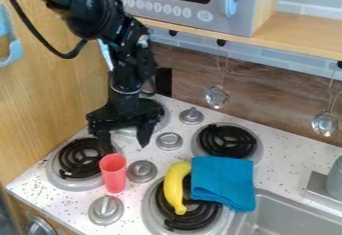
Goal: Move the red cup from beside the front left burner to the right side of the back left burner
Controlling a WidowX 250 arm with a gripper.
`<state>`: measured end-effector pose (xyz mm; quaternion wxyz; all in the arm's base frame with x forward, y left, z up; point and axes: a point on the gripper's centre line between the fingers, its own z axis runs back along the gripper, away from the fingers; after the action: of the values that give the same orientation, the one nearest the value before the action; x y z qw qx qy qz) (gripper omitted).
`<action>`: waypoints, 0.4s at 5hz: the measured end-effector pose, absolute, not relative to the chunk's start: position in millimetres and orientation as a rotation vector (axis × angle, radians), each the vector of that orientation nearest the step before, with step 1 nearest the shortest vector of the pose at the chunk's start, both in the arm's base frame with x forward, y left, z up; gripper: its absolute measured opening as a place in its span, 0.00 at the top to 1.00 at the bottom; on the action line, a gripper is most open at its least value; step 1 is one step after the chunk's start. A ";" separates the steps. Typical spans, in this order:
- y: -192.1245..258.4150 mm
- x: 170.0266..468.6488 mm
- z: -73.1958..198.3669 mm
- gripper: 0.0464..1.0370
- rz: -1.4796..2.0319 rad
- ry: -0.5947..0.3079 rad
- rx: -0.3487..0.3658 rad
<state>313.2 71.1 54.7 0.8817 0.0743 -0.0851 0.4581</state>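
Speckled white counter [287, 154], open gripper [125, 145] by a red cup [113, 174]

The counter runs across most of my view, with a wooden panel [50, 96] standing at its left and a brown plank backsplash [264, 89] behind. Above the backsplash I see a silver microwave [167, 5] on a wooden shelf [300, 31]. My black arm [127, 61] hangs down from the upper left, over the left part of the stove. I read the jaws as wide, with a clear gap between the two downward-pointing fingers. One fingertip is right by the rim of the cup; from this angle I cannot tell whether they touch.

At lower right I have a gray sink [287, 216]. Four coil burners are set into the counter, the far-left one partly hidden behind the gripper. A folded blue towel [224, 181] lies partly over the near-right burner [194, 214] and reaches the sink's edge. Against its left side, a yellow banana [174, 186] rests across that same burner. The cup stands just beside the near-left burner [80, 158], near a gray knob [141, 171].
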 end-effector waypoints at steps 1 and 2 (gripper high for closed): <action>85.0 312.7 43.6 0.03 0.979 -0.171 0.168; 95.0 311.4 27.2 0.03 0.992 -0.150 0.182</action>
<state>311.4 95.0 27.2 0.8728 0.0870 -0.0718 0.4748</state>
